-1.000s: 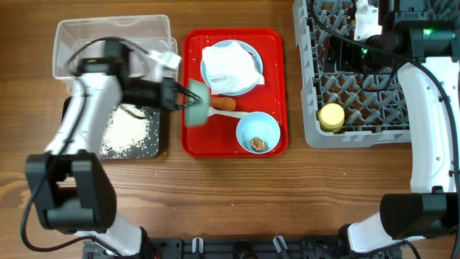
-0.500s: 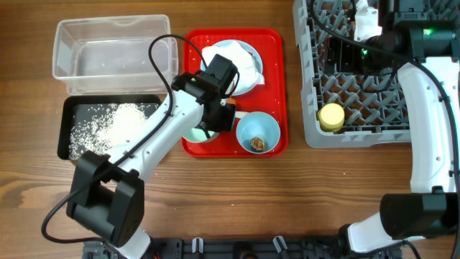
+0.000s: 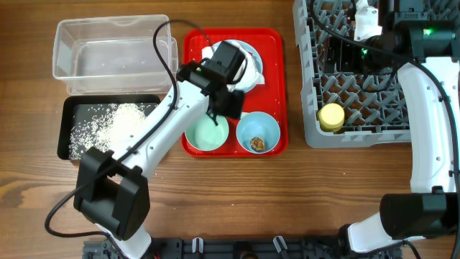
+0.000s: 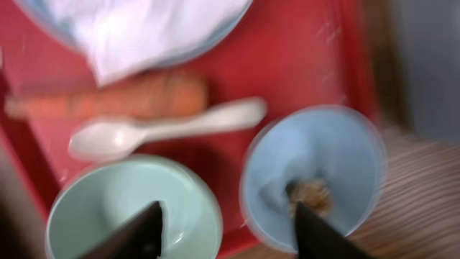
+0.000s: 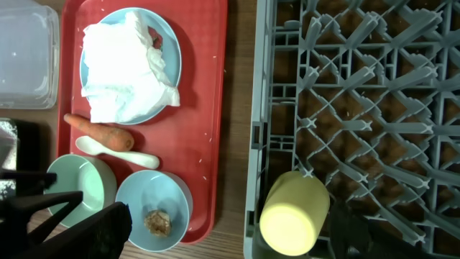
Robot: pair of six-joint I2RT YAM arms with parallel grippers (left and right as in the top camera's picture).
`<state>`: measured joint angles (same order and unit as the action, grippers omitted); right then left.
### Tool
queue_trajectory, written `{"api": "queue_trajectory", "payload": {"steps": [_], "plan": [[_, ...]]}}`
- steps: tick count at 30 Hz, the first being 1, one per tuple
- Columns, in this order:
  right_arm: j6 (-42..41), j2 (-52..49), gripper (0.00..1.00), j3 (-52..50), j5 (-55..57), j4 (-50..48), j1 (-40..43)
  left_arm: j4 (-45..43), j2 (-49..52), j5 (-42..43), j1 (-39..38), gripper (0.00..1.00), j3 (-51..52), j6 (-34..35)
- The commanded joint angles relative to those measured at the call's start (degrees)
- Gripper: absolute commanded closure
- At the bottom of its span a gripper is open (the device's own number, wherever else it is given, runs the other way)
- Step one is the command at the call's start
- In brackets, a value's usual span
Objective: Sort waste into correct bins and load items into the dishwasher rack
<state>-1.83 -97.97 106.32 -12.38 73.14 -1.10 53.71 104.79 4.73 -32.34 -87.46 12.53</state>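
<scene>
The pale-green bowl [image 3: 205, 135] sits empty on the red tray, with the light-blue bowl [image 3: 257, 134] and its brown lump [image 3: 257, 144] beside it. My left gripper [image 4: 230, 234] hangs open just above both bowls, holding nothing. In the left wrist view the carrot [image 4: 122, 101] and the white spoon [image 4: 165, 129] lie ahead of the bowls. The napkin [image 5: 126, 65] rests on the light-blue plate [image 5: 172, 61]. Rice [image 3: 122, 119] lies in the black tray [image 3: 68, 108]. The yellow cup [image 3: 331, 117] lies in the rack [image 3: 359, 133]. My right gripper [image 5: 226, 234] is open over the rack.
The red tray [image 3: 277, 86] sits between the bins and the rack. The clear tub [image 3: 111, 47] stands behind the black tray, with a few grains inside. My left arm crosses above the tub's right end and the tray's left half.
My left arm swung from over the black tray to the red tray with the pale-green bowl, set it down at the front left and opened. The right arm has not moved.
</scene>
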Motion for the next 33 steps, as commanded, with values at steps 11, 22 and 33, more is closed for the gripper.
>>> {"api": "queue_trajectory", "payload": {"steps": [11, 22, 33], "plan": [[0.57, -0.07, 0.09, -0.37, 0.83, -1.14, -0.17, -9.2, 13.64, 2.19, -15.61, 0.46, -1.79, -15.52], [0.35, -0.07, 0.09, -0.37, 0.81, -1.9, -0.17, -10.21, 15.98, 1.79, -15.63, 0.91, -1.81, -15.06], [0.35, -0.07, 0.09, -0.37, 0.87, -2.19, -0.17, 3.26, 5.49, 5.38, -8.09, 0.96, -14.97, -1.14]]}}
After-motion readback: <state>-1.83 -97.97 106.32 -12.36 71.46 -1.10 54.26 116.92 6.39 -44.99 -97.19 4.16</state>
